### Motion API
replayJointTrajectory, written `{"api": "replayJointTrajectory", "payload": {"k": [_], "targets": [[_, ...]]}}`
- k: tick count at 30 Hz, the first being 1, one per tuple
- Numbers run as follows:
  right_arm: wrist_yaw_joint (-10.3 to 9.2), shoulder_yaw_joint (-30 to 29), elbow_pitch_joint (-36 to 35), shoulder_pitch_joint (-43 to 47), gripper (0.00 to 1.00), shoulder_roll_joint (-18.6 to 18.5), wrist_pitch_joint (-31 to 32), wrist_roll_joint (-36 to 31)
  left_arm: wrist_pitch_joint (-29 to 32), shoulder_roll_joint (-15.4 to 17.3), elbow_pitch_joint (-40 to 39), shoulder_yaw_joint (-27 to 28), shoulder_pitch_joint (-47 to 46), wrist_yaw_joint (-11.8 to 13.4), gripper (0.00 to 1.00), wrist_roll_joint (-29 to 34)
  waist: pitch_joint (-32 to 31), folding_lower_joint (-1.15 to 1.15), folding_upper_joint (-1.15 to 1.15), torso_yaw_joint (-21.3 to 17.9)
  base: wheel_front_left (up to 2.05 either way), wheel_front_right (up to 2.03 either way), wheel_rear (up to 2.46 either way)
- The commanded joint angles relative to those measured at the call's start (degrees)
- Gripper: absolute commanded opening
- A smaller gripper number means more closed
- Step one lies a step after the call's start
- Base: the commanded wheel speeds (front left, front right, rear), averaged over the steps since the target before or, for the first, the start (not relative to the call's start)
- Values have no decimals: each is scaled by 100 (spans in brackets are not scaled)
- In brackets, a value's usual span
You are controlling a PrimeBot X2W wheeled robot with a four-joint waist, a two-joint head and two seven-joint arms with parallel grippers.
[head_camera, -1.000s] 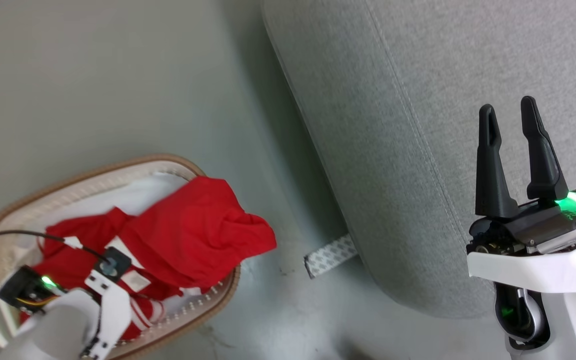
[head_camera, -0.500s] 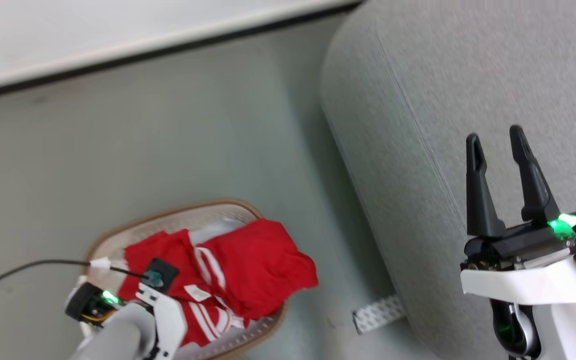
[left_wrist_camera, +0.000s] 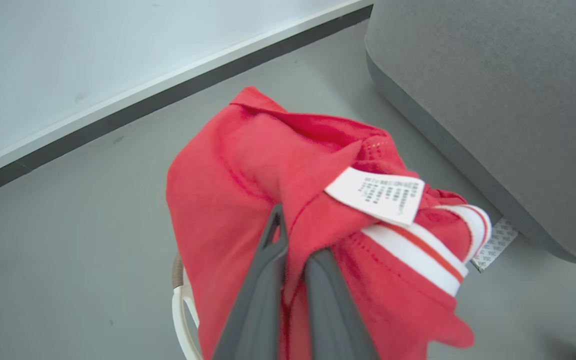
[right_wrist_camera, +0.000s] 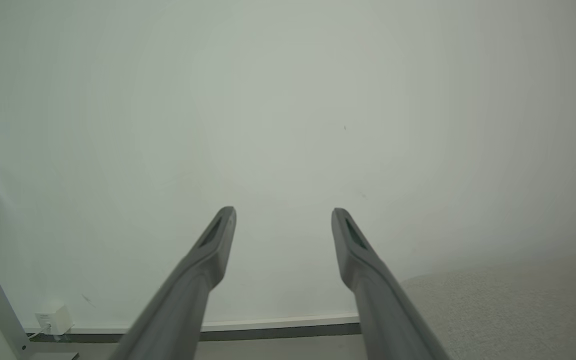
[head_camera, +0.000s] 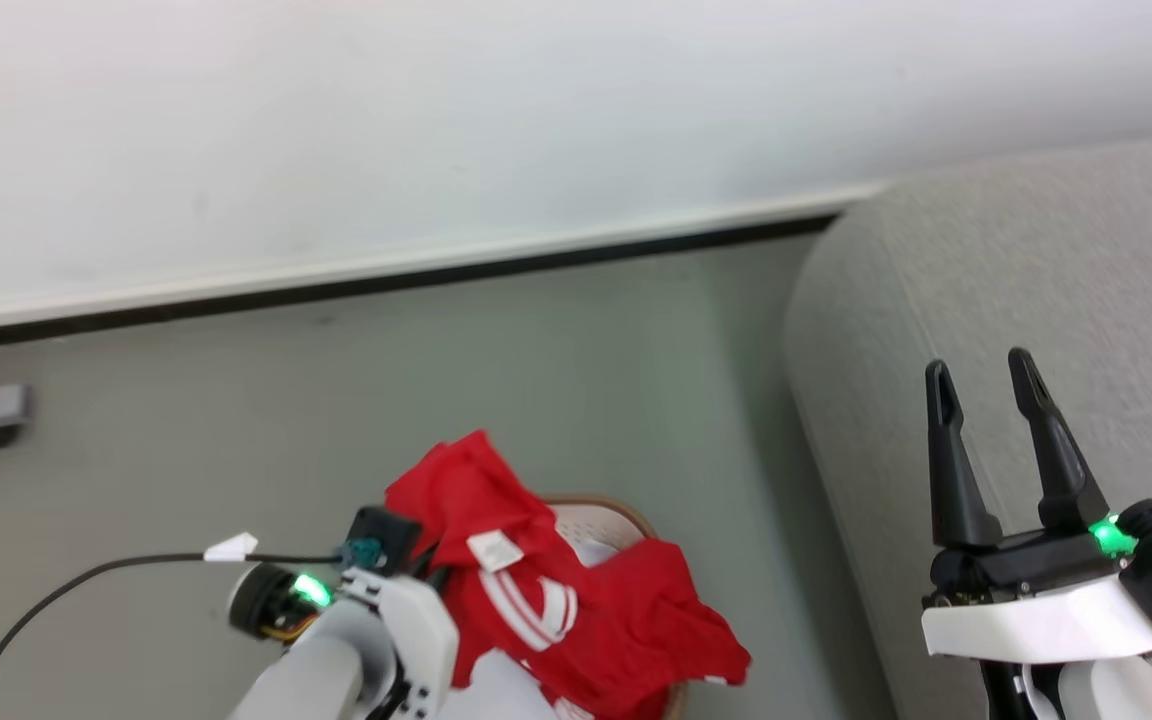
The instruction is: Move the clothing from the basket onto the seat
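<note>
Left fingers: the left gripper [left_wrist_camera: 295, 240] is pinching a fold of the red garment [left_wrist_camera: 248, 165], its two fingers pressing nearly together with cloth running up between them.
Garment against fingers: the cloth is bunching over and around the fingertips, rising past them and spilling down to their right in the left wrist view. A white care label [left_wrist_camera: 375, 195] is sitting just beyond the right finger.
Garment's place: the red garment [head_camera: 576, 620] is hanging from the left gripper above the basket [head_camera: 616, 505], its lower part draping over the basket's near rim. Bare floor [head_camera: 736, 400] is lying between it and the seat [head_camera: 1036, 300].
Right fingers: the right gripper [head_camera: 979, 380] is holding nothing, its fingers standing spread apart.
Count: one red garment with white stripes, one basket, one seat and two grippers are showing. A white patch is showing under the red, and I cannot tell what it is.
Left arm pose: the forearm is reaching up from the lower left of the head view, its wrist beside the cloth.
Right arm pose: the right gripper is hovering over the seat's edge, fingers pointing toward the wall [right_wrist_camera: 288, 100].
</note>
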Motion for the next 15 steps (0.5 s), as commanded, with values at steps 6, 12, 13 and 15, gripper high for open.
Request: {"api": "replayJointTrajectory", "payload": {"k": [6, 12, 13, 15], "targets": [[-12, 5, 91, 271, 100, -15, 2, -43, -37, 6, -1162, 369, 177, 48, 0, -212, -536, 1, 0, 565, 0, 0, 0], [-12, 124, 178, 433, 100, -28, 2, 21, -37, 46, -2303, 736, 373, 80, 0, -304, -772, 1, 0, 737, 0, 0, 0], [-12, 141, 187, 449, 100, -29, 2, 32, -37, 51, -2464, 800, 408, 77, 0, -337, -807, 1, 0, 755, 0, 0, 0], [-12, 209, 218, 511, 100, -29, 2, 46, -37, 52, -2759, 880, 479, 66, 0, -402, -882, 1, 0, 784, 0, 0, 0]]}}
